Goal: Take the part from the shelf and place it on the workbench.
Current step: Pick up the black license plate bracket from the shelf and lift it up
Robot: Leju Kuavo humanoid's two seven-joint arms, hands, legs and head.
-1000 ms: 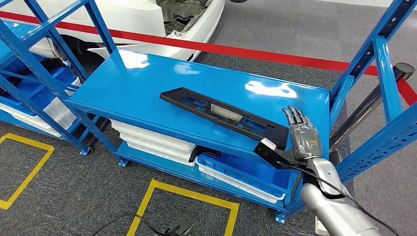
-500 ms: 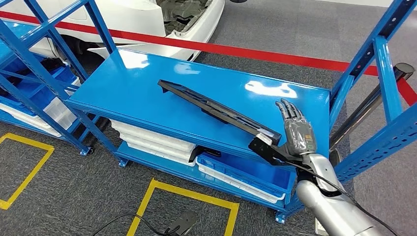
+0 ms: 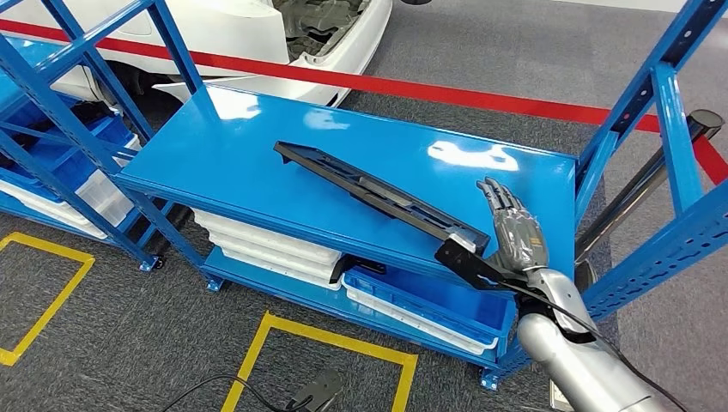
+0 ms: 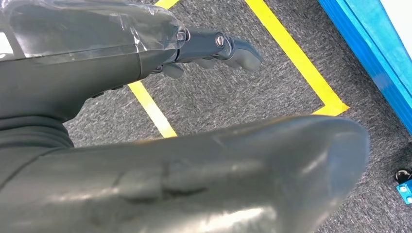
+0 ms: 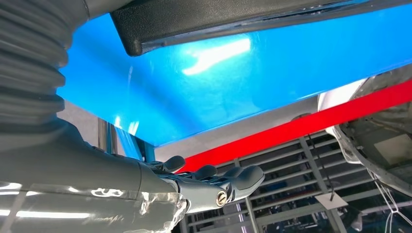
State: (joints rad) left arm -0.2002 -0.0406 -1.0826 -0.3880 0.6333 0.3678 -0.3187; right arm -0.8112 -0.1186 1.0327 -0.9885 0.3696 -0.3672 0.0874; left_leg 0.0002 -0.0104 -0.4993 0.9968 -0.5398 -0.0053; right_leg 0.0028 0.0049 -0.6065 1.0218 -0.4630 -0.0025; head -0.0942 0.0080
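Right hand (image 3: pixel 513 239) open beside the tilted black part (image 3: pixel 373 191), at its near end; fingers extended. Next: grip it and lift clear of shelf (image 3: pixel 240 146).

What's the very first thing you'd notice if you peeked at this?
A long black part lying slantwise across the shiny blue shelf top, tipped up on one edge. The robot's silver right hand is open beside its near end at the shelf's corner. Behind, a bright red line crosses the grey floor.

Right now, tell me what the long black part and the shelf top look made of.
Long black part: likely moulded plastic, matte, with ribbed cut-outs and a dull, lightly textured edge in the right wrist view.
Blue shelf top: seemingly painted sheet metal, glossy; it shows bright lamp reflections.
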